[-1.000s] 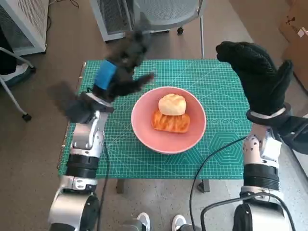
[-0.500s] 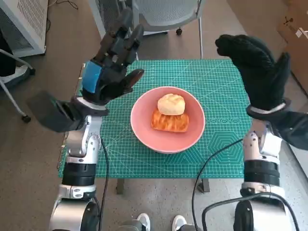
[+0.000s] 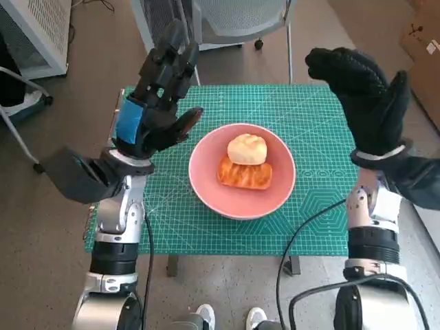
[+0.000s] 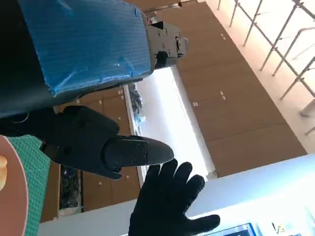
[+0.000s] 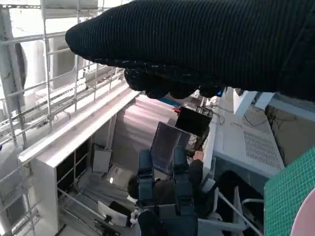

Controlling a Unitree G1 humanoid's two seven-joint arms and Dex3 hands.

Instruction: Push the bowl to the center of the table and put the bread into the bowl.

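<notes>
No readable text in any view. Green cutting mat (image 3: pixel 309 199) on the bench has a printed grid and faint geometric guide lines, but any numerals or lettering along them are too small to make out. Cardboard box (image 3: pixel 421 27) on the floor, far right, has small dark printed symbols, not legible. Blue tape on the left robot hand (image 4: pixel 83 44): plain, no marking. Dark screens (image 5: pixel 194 120) behind the person in the right wrist view show no legible characters. Bowl and bread carry no labels.
</notes>
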